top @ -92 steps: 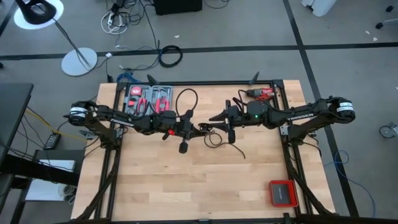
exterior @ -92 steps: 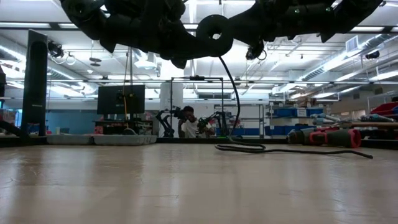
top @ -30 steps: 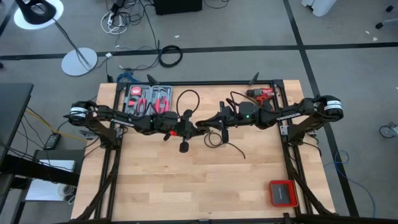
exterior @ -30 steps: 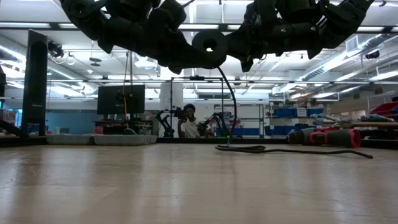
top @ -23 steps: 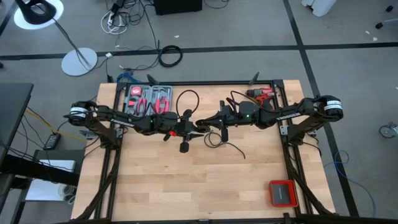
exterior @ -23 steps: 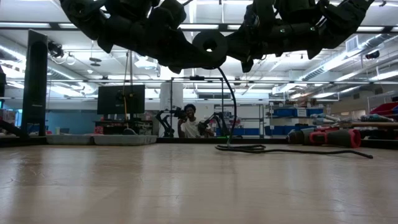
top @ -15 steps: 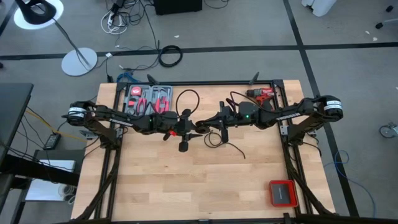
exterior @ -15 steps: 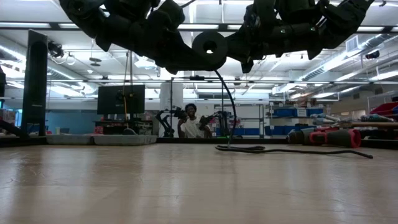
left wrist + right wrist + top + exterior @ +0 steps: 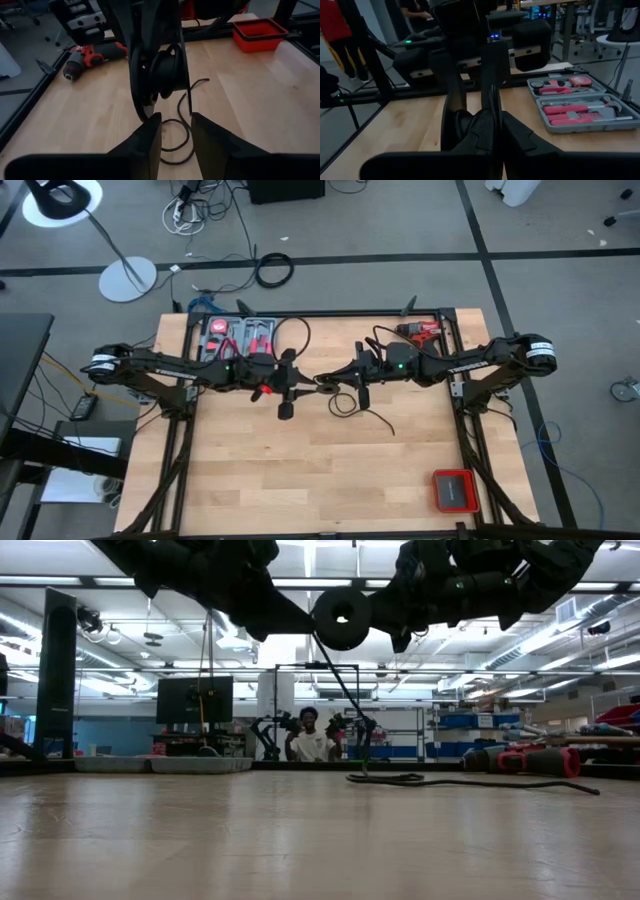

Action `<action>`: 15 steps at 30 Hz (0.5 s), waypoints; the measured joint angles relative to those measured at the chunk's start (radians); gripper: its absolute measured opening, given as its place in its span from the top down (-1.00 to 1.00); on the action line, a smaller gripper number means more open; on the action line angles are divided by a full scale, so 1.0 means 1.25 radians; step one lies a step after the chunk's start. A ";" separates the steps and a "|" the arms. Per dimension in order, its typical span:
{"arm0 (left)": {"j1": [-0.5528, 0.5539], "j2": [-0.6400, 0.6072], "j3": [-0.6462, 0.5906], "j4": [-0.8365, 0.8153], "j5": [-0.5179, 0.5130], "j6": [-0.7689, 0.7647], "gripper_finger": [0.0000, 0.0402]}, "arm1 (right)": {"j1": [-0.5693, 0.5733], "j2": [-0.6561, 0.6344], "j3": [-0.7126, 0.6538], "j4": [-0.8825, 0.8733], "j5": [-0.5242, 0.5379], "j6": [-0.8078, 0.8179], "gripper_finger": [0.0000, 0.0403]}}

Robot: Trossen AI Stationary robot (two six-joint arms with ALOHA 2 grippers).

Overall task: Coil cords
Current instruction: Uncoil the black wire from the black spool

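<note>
The cord (image 9: pixel 345 404) is a thin black cable lying in a loose loop on the table's middle, with a tail running toward the near right. One stretch of it rises off the table (image 9: pixel 342 705) to my right gripper (image 9: pixel 323 383), which is shut on it above the table's centre. My left gripper (image 9: pixel 176 121) stands open just left of the right one (image 9: pixel 303 385), facing it, with nothing between its fingers. In the left wrist view the cord's loop (image 9: pixel 189 100) shows on the wood beyond those fingers. My right gripper pinches the cord between its two shut fingers (image 9: pixel 493 102); which spot along the cord I cannot tell. The fingers come nearly level from the table's right. The cord slants down from them in an almost straight line, part of its remaining length is wound in a small coil at the fingers, and the rest lies looped on the table (image 9: pixel 385 779).
A red drill (image 9: pixel 420 330) lies at the far right. A grey tool case (image 9: pixel 238 338) sits at the far left and a red tray (image 9: pixel 452 490) at the near right corner. Bare wood spreads along the near side. A person (image 9: pixel 305 740) sits far behind the table.
My left gripper has drawn back toward the table's left edge and risen a little. The stretch of cord hanging under the grippers, bowed before, now runs in a straighter slant down to the table. The loop on the table has stayed put.
</note>
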 joint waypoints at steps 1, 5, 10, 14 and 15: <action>0.000 0.000 0.000 -0.005 -0.001 -0.003 0.46 | 0.000 0.000 -0.001 -0.003 -0.002 0.000 0.94; 0.000 0.000 0.000 -0.029 -0.010 -0.022 0.46 | 0.001 0.000 -0.001 -0.004 -0.003 0.000 0.94; 0.000 0.000 0.008 -0.038 -0.042 -0.037 0.46 | 0.000 0.000 0.000 -0.005 0.002 -0.001 0.94; -0.002 0.000 0.044 -0.087 -0.039 -0.041 0.46 | 0.000 -0.001 -0.001 -0.020 0.003 -0.010 0.94; -0.004 0.000 0.055 -0.104 -0.036 -0.046 0.46 | 0.000 -0.001 0.000 -0.021 0.003 -0.010 0.94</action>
